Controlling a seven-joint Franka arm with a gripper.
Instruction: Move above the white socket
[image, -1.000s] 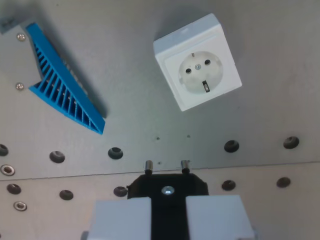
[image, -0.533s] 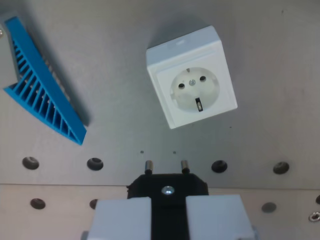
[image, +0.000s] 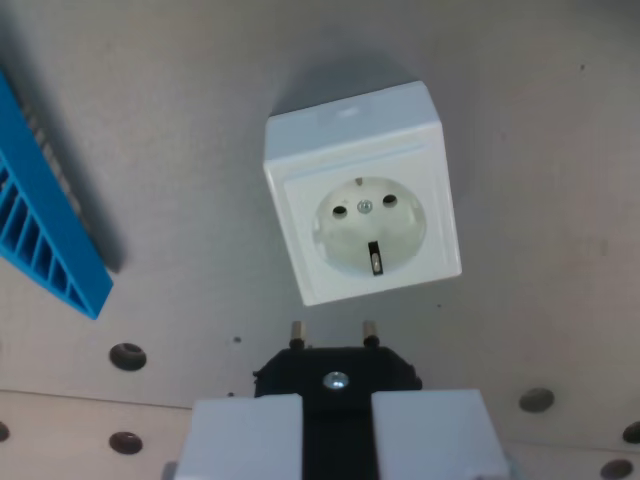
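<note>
The white socket lies face up on the grey plate, tilted a little, filling the middle of the wrist view. Its round recess shows two pin holes and a dark earth clip. Just below it, at the bottom centre, my gripper is shut on a black plug, held between two pale fingers. The plug's two metal pins point up the picture and sit just short of the socket's near edge.
A blue ribbed wedge lies at the wrist view's left edge, partly cut off. Round holes dot the plate along the bottom, with another hole at the lower right. A paler plate strip starts at the bottom left.
The camera has moved towards the socket and closer: the socket looks larger and now sits just above the plug pins. The blue wedge now appears at the view's left edge.
</note>
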